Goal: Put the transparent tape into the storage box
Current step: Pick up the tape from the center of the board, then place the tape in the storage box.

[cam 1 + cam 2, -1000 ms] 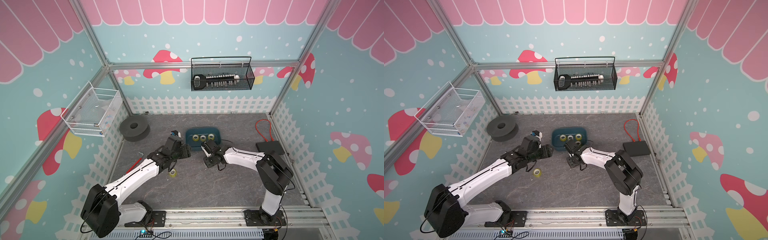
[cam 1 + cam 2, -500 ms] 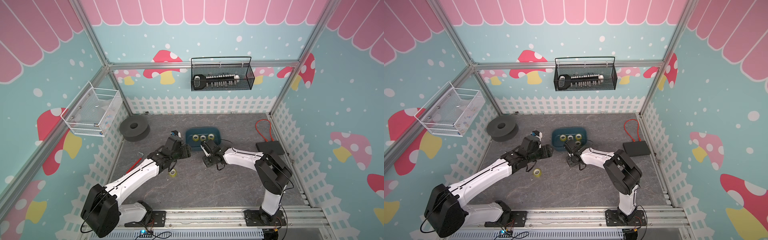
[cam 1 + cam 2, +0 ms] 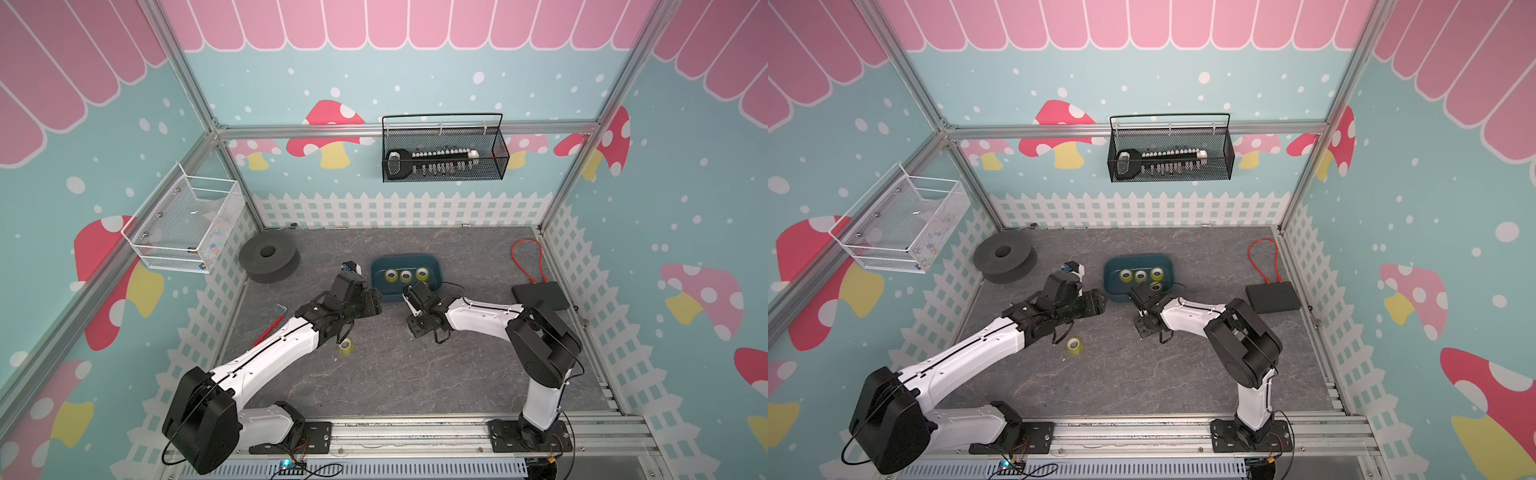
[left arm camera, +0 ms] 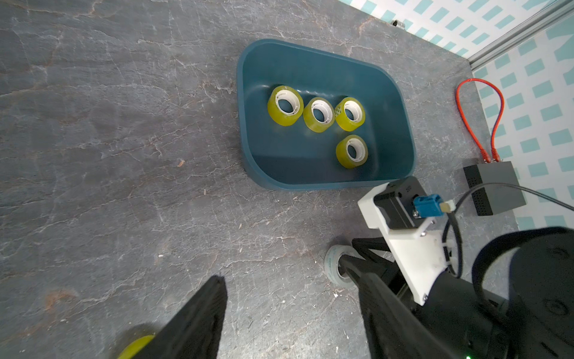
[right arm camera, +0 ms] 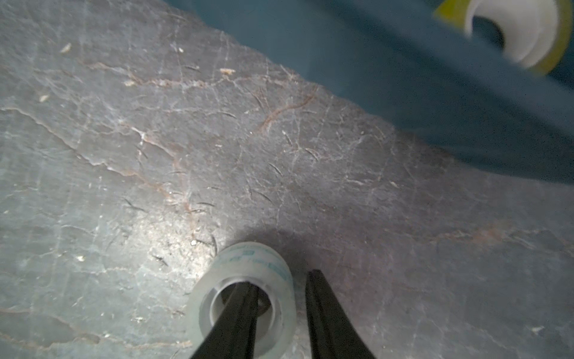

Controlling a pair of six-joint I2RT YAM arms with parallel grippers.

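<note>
Narrows right gripper (image 5: 281,278) slightly astride the wall of the transparent tape roll (image 5: 248,264), just beside the storage box (image 4: 295,155), not yet pinching, so no lift yet; leaves left gripper (image 4: 289,279) spread, empty.

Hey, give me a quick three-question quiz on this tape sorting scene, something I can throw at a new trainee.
1. How many yellowish tape rolls lie inside the storage box?
2. True or false: the left gripper is open and holds nothing.
3. How does the right gripper stand at the transparent tape? A: both fingers outside the roll. B: one finger in the core, one outside. C: raised well above it.
Key: 1: four. 2: true. 3: B.
</note>
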